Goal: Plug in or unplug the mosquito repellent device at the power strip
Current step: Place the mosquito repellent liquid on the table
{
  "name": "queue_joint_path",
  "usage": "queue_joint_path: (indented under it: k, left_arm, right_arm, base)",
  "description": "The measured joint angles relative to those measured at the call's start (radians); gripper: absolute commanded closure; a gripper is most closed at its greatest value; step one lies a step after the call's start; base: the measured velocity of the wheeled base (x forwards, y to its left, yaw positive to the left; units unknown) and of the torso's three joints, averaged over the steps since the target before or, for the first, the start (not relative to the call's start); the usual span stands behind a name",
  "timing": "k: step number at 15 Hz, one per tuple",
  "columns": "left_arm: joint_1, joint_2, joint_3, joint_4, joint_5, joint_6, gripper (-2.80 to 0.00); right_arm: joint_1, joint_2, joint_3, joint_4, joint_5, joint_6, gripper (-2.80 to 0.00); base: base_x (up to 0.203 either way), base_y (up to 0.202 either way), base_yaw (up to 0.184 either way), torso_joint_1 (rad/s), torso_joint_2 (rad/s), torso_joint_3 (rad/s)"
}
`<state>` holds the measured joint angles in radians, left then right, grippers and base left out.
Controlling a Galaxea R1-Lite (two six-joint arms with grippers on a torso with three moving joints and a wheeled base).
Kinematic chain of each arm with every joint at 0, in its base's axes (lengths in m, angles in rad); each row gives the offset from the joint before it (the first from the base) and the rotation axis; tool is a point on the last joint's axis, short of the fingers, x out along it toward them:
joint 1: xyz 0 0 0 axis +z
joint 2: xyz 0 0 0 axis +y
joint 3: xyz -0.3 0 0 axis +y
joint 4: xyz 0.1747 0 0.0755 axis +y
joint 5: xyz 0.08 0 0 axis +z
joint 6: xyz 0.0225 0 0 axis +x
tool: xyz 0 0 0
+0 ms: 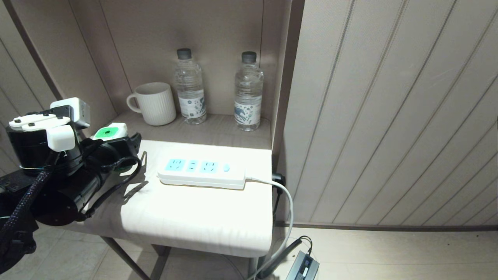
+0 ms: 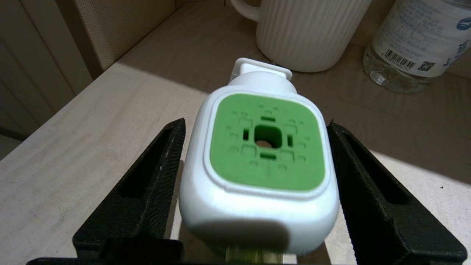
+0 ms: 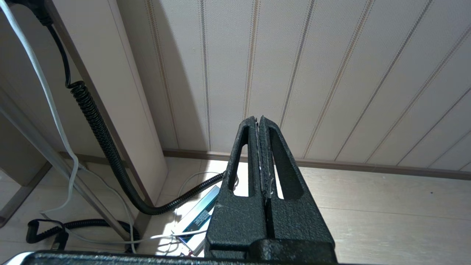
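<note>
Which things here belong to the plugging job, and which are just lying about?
Belong to the job:
- mosquito repellent device, standing unplugged on the table between the left gripper's fingers
- power strip, sockets empty

Just lying about:
- white mug
- two water bottles
- right gripper, parked near the floor

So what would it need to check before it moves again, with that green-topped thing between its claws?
1. Device off the power strip: ok, it stands on the table beside it.
2. Left end effector let go: ok, both fingers stand apart from the device.
3. Device upright: ok, green face up.
4. Strip's sockets empty: ok.
5. Mug and bottles clear of the arm: ok, they stand further back.
6. Right end effector idle: ok, shut, pointing at the wall.
</note>
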<state>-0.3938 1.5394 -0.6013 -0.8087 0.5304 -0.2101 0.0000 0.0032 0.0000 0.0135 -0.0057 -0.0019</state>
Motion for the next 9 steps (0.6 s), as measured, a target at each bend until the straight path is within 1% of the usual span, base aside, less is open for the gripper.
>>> queue_joint_path:
  k: [6, 9]
  left_arm:
    - [0.000, -0.015, -0.001, 0.009, 0.001, 0.004, -2.80]
    - [0.000, -0.047, 0.000, 0.014, 0.002, 0.024, -2.80]
  right_arm:
    - [0.000, 0.000, 0.000, 0.000, 0.000, 0.000, 0.00]
    - [0.000, 0.000, 0.000, 0.000, 0.000, 0.000, 0.00]
  base:
    - [0.000, 0.000, 0.000, 0.000, 0.00, 0.000]
    - [0.000, 0.000, 0.000, 0.000, 0.00, 0.000]
